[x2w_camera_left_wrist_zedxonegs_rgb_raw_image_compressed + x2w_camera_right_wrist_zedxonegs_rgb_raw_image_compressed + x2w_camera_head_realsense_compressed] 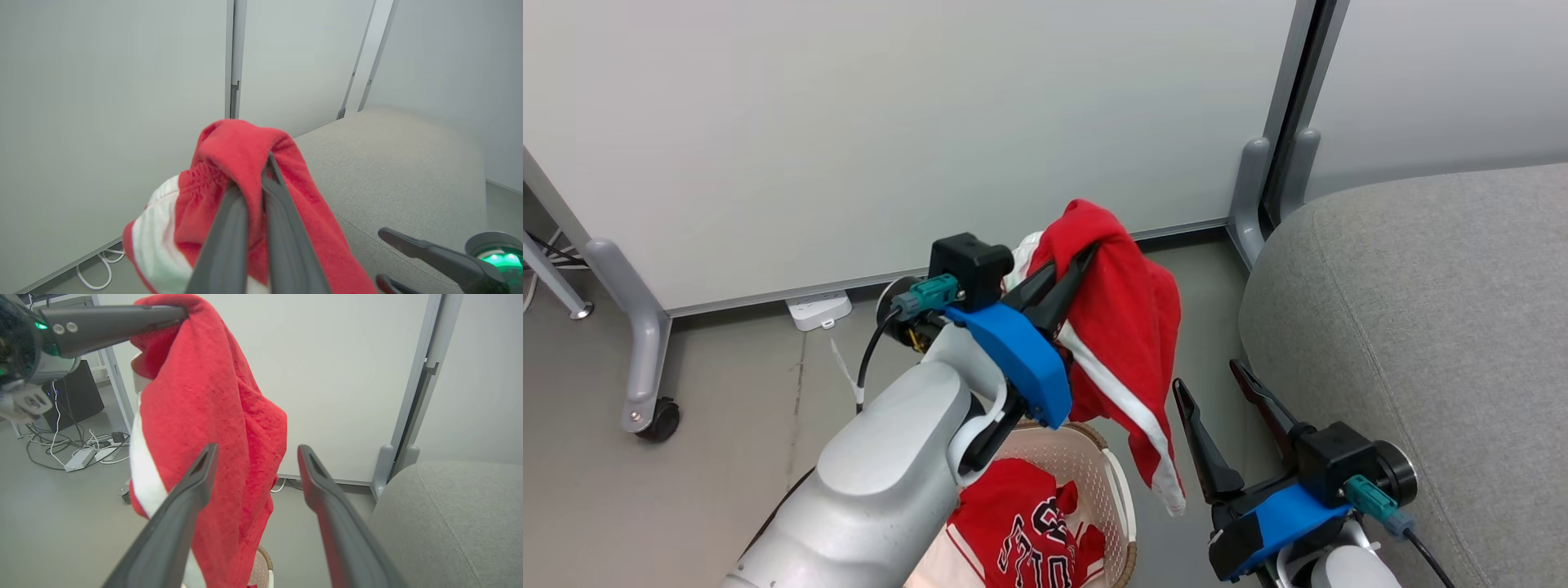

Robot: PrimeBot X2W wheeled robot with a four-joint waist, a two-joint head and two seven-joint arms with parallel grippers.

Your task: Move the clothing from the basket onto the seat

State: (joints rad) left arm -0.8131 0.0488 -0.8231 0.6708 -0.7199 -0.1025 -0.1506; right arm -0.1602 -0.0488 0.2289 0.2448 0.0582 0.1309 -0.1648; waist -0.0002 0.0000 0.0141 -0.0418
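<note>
Striped red garment [1127, 327]: pinched by left gripper [1086, 255], held high presumably to clear basket [1086, 478] toward seat [1421, 327]; right gripper [1209, 376] spread, empty.

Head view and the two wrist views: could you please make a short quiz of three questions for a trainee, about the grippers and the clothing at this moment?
1. True or false: the left gripper is shut on the striped red garment.
2. Fill the gap: the right gripper has its jaws ___ and holds nothing.
3. Choose one: the lettered jersey lies A) in the basket, B) in the left gripper, C) in the right gripper.
Key: 1 true; 2 open; 3 A.
</note>
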